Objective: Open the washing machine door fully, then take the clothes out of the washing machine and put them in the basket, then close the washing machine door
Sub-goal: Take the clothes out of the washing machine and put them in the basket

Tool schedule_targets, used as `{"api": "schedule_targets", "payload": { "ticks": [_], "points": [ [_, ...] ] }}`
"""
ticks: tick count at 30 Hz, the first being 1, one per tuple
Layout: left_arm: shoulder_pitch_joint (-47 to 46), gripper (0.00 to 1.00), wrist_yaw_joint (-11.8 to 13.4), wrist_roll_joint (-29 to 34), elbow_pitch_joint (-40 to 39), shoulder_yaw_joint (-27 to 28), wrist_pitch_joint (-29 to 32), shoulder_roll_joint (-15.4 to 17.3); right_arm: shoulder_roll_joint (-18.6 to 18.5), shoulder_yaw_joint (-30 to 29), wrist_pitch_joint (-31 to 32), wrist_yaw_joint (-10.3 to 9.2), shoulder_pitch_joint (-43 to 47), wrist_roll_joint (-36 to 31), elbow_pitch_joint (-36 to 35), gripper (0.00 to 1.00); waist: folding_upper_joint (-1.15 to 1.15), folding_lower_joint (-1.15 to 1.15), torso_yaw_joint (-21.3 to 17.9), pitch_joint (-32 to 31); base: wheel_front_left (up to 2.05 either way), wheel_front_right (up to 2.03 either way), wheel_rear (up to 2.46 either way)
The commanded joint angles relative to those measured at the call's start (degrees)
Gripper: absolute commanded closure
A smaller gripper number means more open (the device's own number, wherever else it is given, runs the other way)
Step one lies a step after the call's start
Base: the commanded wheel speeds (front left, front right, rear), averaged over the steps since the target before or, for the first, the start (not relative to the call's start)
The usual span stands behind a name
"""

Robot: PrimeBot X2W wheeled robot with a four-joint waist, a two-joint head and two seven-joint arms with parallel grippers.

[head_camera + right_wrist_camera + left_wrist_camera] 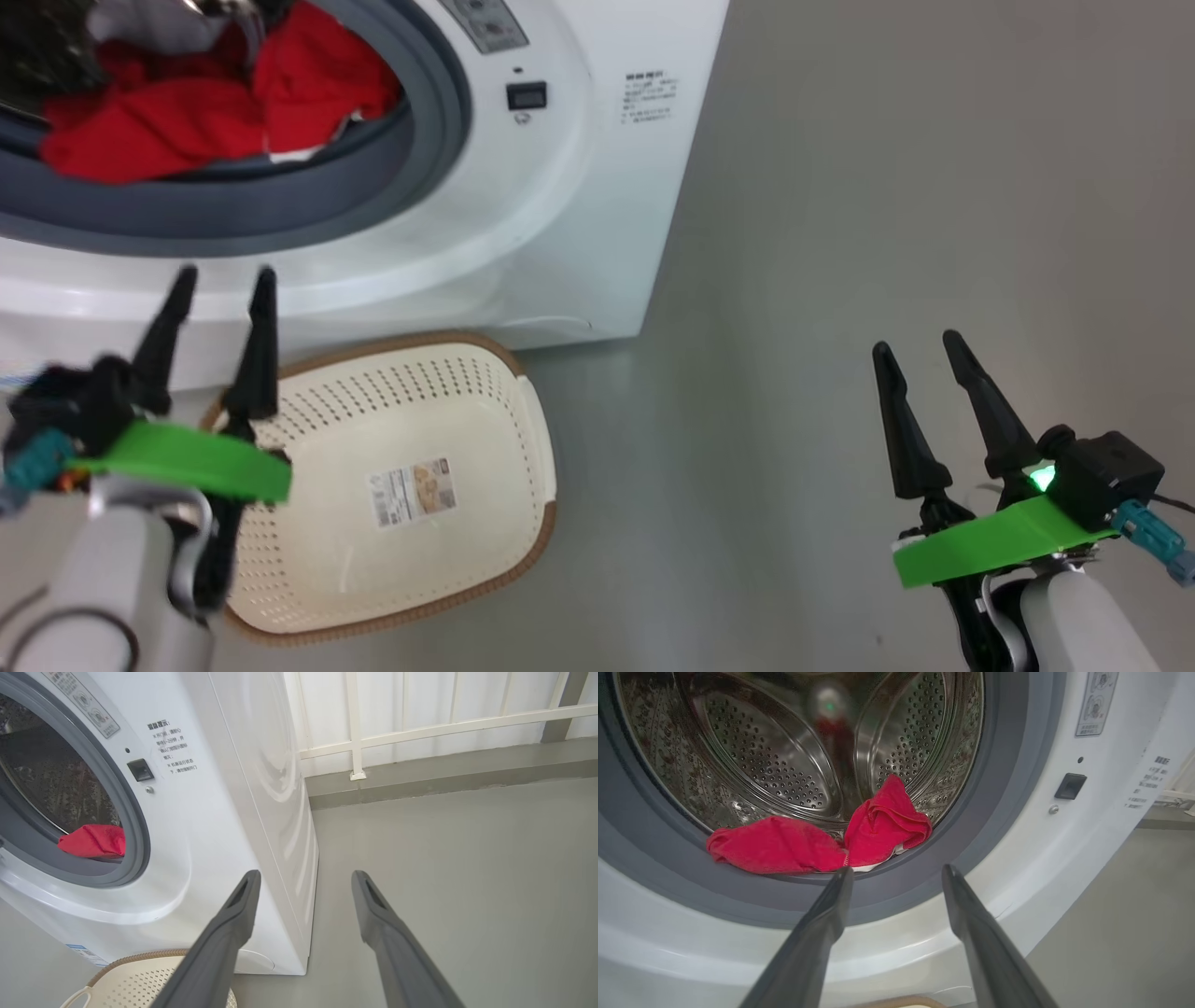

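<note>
just beyond the spread left tool, red clothes low in the drum; right tool also spread

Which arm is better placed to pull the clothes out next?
Left. The left gripper, open, points straight at the clothes in the washing machine; the right gripper, also open, aims past its side over floor.

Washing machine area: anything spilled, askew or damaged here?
Nothing stands out. The clothes lie bunched at the drum's front, a white hem reaching the grey gasket. The basket stands upright and empty on the floor, angled to the washing machine. No spill or damage shows.
</note>
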Motion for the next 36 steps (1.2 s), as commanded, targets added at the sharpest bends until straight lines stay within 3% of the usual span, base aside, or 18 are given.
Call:
{"api": "schedule_targets", "payload": {
  "ticks": [1, 10, 21, 36],
  "points": [
    [-2.8, 0.00, 0.1, 0.1, -0.1, 1.5, -0.3, 2.6, -0.2, 1.3, -0.4, 0.43, -1.3, 0.4, -1.7, 0.00, 0.00, 0.00, -2.6, 4.5, 0.00, 0.00, 0.00],
    [-17.7, 0.00, 0.1, -0.7, 9.3, -1.2, -0.3, 6.8, -0.2, 1.8, -0.4, 0.43, -3.8, 1.6, -2.5, 0.00, 0.00, 0.00, -4.3, 10.9, 0.00, 0.00, 0.00],
    [-31.4, 0.00, 0.1, -3.6, 18.5, -4.6, -0.3, 8.7, -0.2, 2.9, -0.4, 0.43, -6.0, 1.9, -2.6, 0.00, 0.00, 0.00, -4.0, 16.2, 0.00, 0.00, 0.00],
    [-42.0, 0.00, 0.1, -5.8, 28.2, -10.0, -0.3, 11.7, -0.2, 5.3, -0.4, 0.43, -7.3, 2.8, -3.4, 0.00, 0.00, 0.00, -6.5, 19.9, 0.00, 0.00, 0.00]
  ]
}}
